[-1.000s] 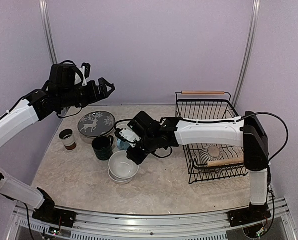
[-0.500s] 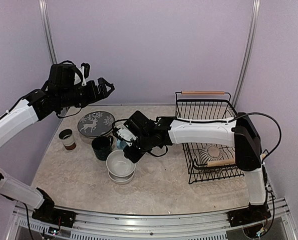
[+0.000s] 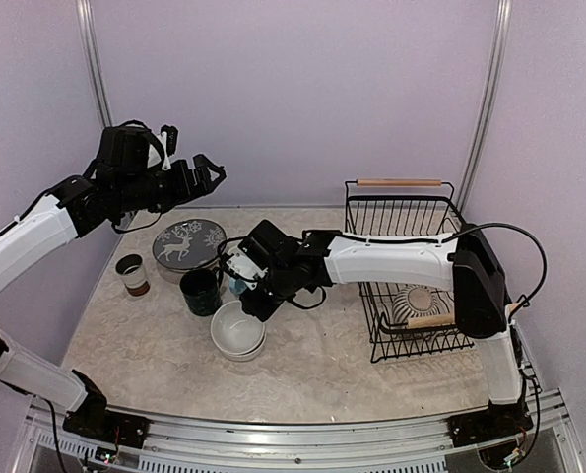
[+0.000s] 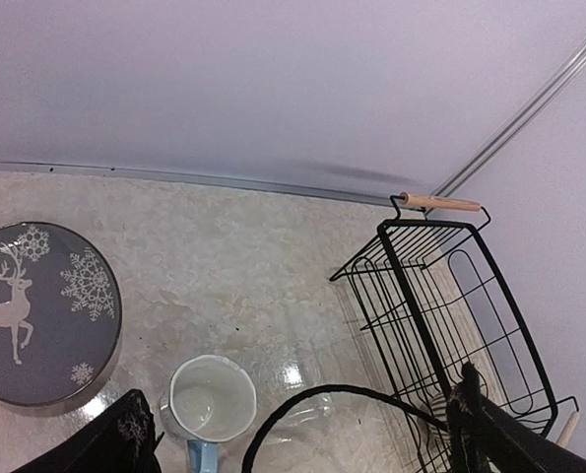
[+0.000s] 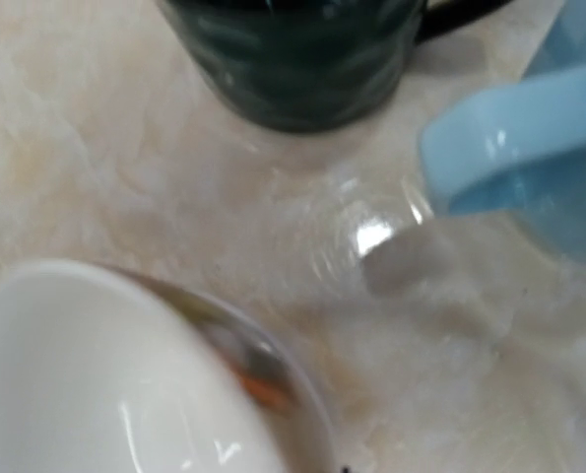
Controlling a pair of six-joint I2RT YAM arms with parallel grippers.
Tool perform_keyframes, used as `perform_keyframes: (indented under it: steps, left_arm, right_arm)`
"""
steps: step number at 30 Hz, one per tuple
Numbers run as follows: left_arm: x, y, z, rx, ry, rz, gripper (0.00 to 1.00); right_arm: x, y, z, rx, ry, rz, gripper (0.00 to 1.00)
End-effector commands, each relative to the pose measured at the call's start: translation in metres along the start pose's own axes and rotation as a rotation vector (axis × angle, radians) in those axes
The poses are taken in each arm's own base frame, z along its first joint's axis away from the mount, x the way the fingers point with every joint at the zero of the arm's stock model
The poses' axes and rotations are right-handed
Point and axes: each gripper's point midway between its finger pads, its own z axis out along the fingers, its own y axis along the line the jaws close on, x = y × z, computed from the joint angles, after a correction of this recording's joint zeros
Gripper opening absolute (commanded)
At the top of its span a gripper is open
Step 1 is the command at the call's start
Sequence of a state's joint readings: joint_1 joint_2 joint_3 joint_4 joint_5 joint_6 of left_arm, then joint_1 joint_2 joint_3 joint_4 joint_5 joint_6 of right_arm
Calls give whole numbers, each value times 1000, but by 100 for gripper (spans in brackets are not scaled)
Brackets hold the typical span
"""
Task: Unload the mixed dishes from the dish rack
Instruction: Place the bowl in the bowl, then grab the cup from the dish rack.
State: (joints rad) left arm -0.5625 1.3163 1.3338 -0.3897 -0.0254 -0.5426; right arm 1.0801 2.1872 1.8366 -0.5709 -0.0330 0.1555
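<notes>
Left hand [image 3: 206, 172] wide open, raised well left of the rack [image 3: 407, 211]. Right hand [image 3: 256, 304] at the white bowls [image 3: 238, 331], left of the rack; its opening cannot be told.

No legible txt, labels, brand names or nos. in any view. The dark deer-pattern plate [image 4: 36, 315] carries pics only: white deer & snowflakes, no lettering.

White shells, black joints, looping black cables on left arm [image 3: 27, 235] and right arm [image 3: 396, 261]; wrists appear black
</notes>
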Motion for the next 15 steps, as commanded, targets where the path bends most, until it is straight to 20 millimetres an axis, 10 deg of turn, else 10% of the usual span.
perform_keyframes:
  steps: [1,15]
  left_arm:
    - [2,3,4,-2,7,-3,99]
    - [0,3,2,3,4,-9,99]
  right_arm:
    - [-20,5,-7,6,-50,-15,22]
    - [-53,-23,-104,183,-291,-12,35]
